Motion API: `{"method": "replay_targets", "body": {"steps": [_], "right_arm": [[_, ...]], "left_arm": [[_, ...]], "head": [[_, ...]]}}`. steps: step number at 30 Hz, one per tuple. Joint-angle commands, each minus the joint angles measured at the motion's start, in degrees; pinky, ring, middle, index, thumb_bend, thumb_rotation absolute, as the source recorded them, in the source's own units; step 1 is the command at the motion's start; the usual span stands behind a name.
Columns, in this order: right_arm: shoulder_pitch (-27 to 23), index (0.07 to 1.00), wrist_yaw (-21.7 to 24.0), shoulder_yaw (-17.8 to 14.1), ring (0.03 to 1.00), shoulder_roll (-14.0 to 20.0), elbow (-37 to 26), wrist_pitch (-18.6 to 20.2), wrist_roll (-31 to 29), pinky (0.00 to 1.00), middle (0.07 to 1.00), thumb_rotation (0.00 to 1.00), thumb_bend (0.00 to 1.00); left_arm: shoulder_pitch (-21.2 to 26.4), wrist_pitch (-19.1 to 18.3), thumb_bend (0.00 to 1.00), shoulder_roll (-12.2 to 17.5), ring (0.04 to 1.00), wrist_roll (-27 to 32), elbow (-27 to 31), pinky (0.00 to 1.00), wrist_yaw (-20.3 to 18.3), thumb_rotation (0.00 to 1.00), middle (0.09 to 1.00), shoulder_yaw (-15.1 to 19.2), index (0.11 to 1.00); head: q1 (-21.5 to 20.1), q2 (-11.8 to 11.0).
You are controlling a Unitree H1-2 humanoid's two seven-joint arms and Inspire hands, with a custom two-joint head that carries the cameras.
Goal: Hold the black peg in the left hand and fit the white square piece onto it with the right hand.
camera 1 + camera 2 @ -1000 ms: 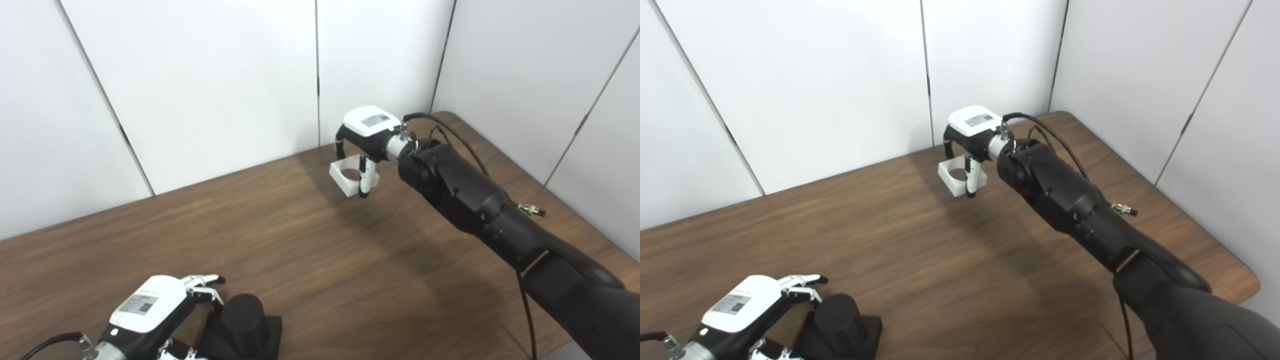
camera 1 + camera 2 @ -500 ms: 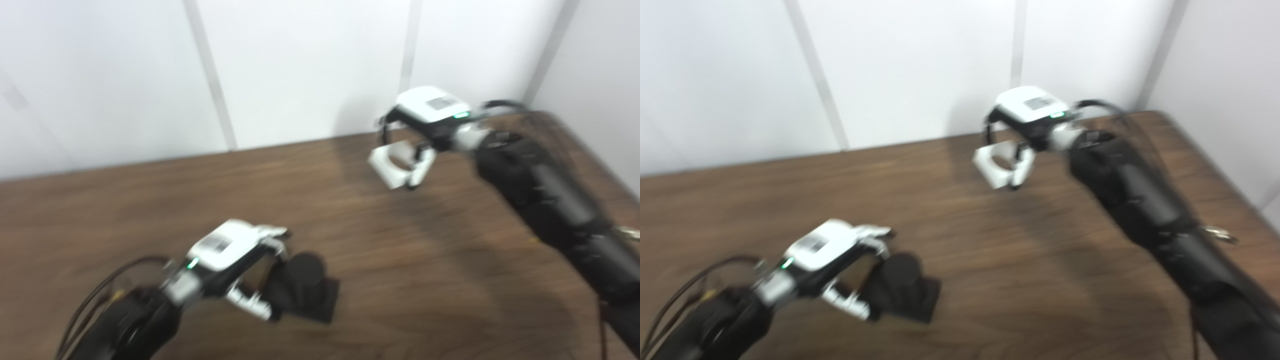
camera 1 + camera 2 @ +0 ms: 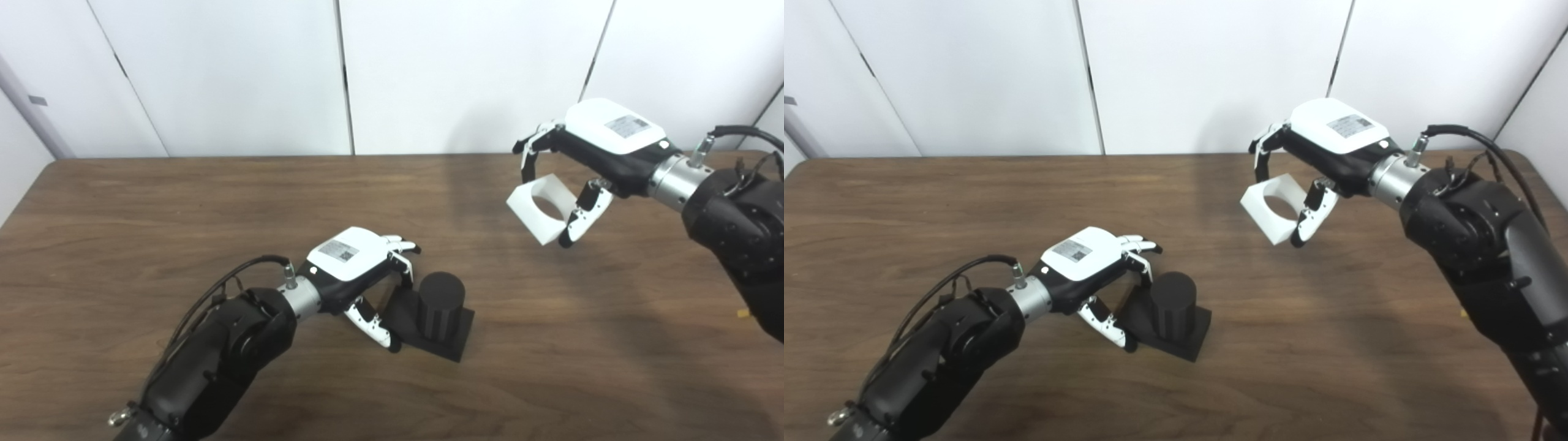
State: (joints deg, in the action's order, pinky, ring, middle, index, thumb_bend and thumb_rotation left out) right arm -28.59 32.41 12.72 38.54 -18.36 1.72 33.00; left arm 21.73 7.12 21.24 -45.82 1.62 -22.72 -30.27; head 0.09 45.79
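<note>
Compared with a second ago, the whole view has been swung leftward, so both arms are now framed together; this is taken as a camera move, though the white piece has also been lifted and moved by the right hand. The white square piece (image 3: 542, 208) is held aloft in the right hand (image 3: 603, 147), pinched between fingers and thumb, with its round hole turned toward the left. The black peg (image 3: 440, 306) is stood upright on its square base on the wooden table (image 3: 122, 208). The left hand (image 3: 358, 269) is curled around the base's near edge, though a firm clasp cannot be confirmed. Hand and peg remain well apart, so the fitting is judged not yet begun. White wall panels (image 3: 245, 73) are seen behind.
</note>
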Motion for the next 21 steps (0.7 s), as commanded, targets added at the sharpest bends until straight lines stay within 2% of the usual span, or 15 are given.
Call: {"method": "replay_targets", "body": {"steps": [1,11,17,21], "right_arm": [[-1.58,0.48,0.44,-0.93,0.781,-0.03,-3.19,-0.14,-1.14,0.64,0.772,0.13,0.52],[-1.33,0.479,4.06,-0.2,0.782,-2.75,-6.82,0.3,-1.71,0.63,0.776,0.14,0.52],[-0.63,0.479,4.65,0.31,0.778,-4.79,-7.68,0.34,-1.83,0.63,0.77,0.13,0.52],[0.17,0.479,4.04,1.28,0.774,-6.63,-6.75,-1.17,-1.42,0.62,0.767,0.14,0.52]], "left_arm": [[-1.22,-0.65,0.52,-0.71,0.917,-0.58,-2.77,0.79,-2.12,0.07,0.91,-1.62,0.488],[-1.2,-0.66,0.52,-0.92,0.911,-0.48,-2.84,0.8,-1.99,0.07,0.908,-1.28,0.488],[-1.13,-0.44,0.52,-1.07,0.912,-0.4,-3.15,0.8,-1.97,0.07,0.907,-1.23,0.488],[-1.09,-0.75,0.52,-1.18,0.914,-0.71,-2.96,0.8,-2.24,0.07,0.908,-1.31,0.488]], "head": [[-0.18,0.07],[-0.55,0.1],[-0.89,0.16],[-0.76,0.33]]}}
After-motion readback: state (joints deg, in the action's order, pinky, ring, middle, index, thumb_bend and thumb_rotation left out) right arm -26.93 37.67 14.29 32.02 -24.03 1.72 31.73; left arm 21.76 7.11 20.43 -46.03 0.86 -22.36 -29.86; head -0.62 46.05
